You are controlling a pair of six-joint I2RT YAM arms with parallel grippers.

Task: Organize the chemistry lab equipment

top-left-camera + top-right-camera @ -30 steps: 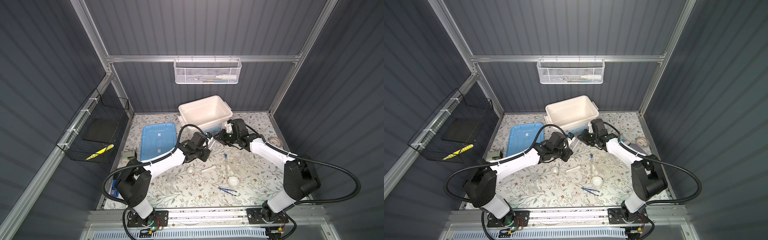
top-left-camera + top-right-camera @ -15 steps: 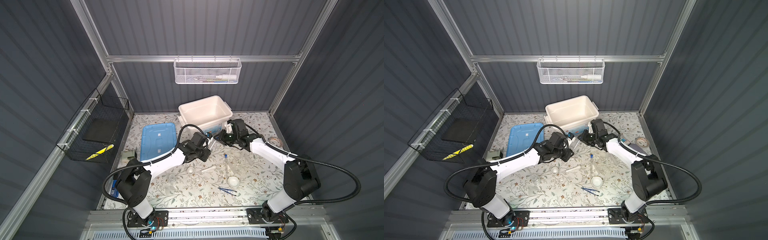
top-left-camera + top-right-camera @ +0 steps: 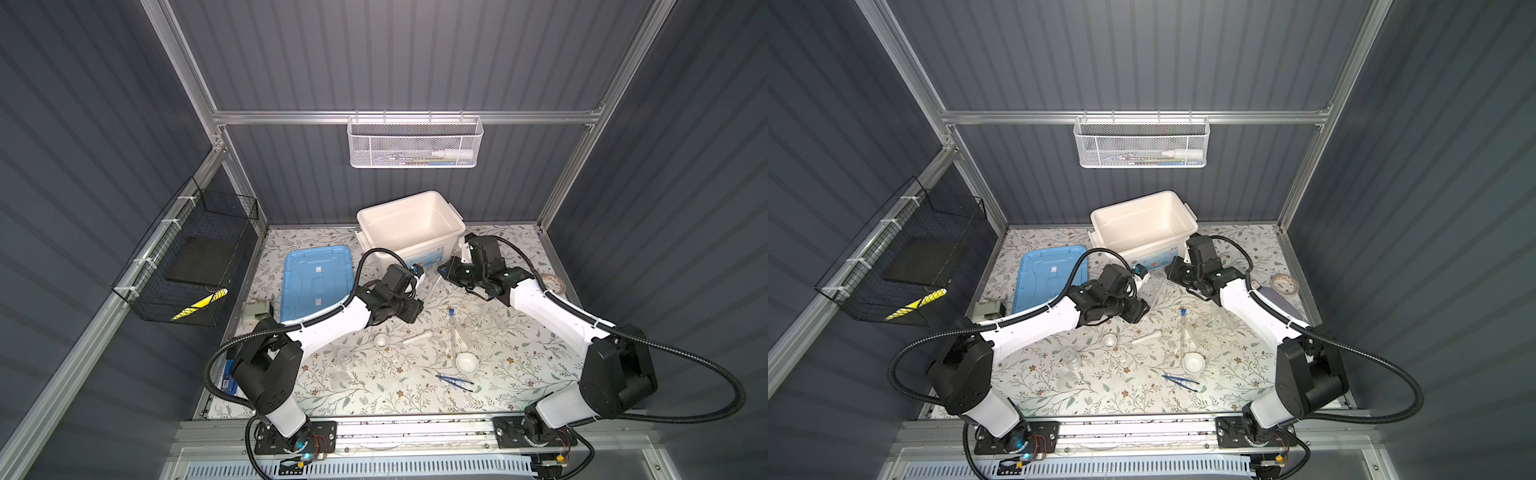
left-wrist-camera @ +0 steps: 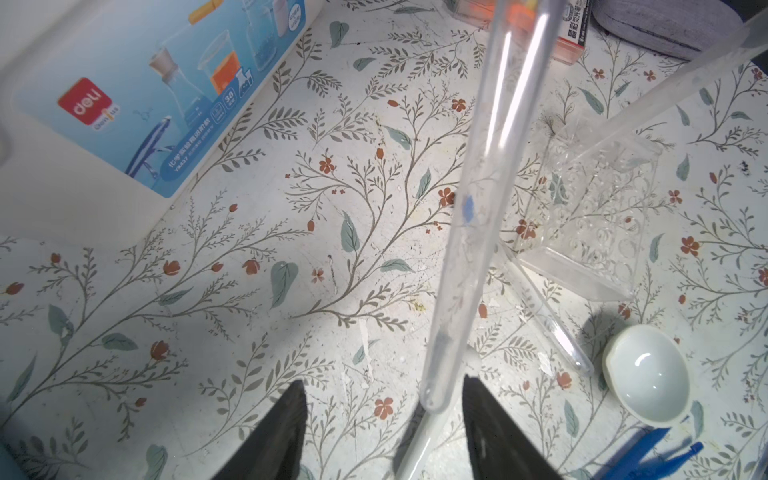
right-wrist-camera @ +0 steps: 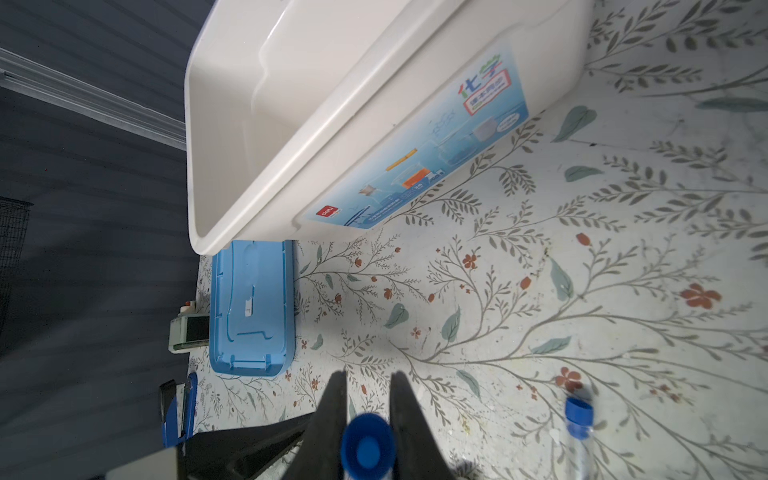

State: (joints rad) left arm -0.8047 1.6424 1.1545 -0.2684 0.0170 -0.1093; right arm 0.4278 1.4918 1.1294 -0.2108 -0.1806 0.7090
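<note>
A clear blue-capped tube (image 4: 457, 270) hangs slanted above the mat in front of the white bin. My right gripper (image 5: 369, 376) is shut on it just below its blue cap (image 5: 368, 451); in a top view this gripper (image 3: 444, 272) is beside the bin's front. My left gripper (image 4: 382, 380) is open, and the tube's rounded end sits between its jaws, close to one finger. A second tube (image 3: 451, 328) lies on the mat by the clear rack (image 4: 590, 216). Two white dishes (image 3: 381, 340) (image 3: 466, 363), the pestle (image 3: 417, 336), tweezers (image 3: 455, 380) and small glassware (image 3: 344, 357) lie nearer the front.
The white bin (image 3: 457, 222) stands at the back, with its blue lid (image 3: 318, 282) flat to its left. A marker pack (image 4: 569, 37) and a tape roll (image 3: 552, 282) lie at the right. A stapler (image 3: 228, 380) sits at the left edge.
My left gripper's jaws have opened off the tube's lower end. The right gripper has closed on the cap end. The left arm stayed almost in place; the right arm shifted to the right.
</note>
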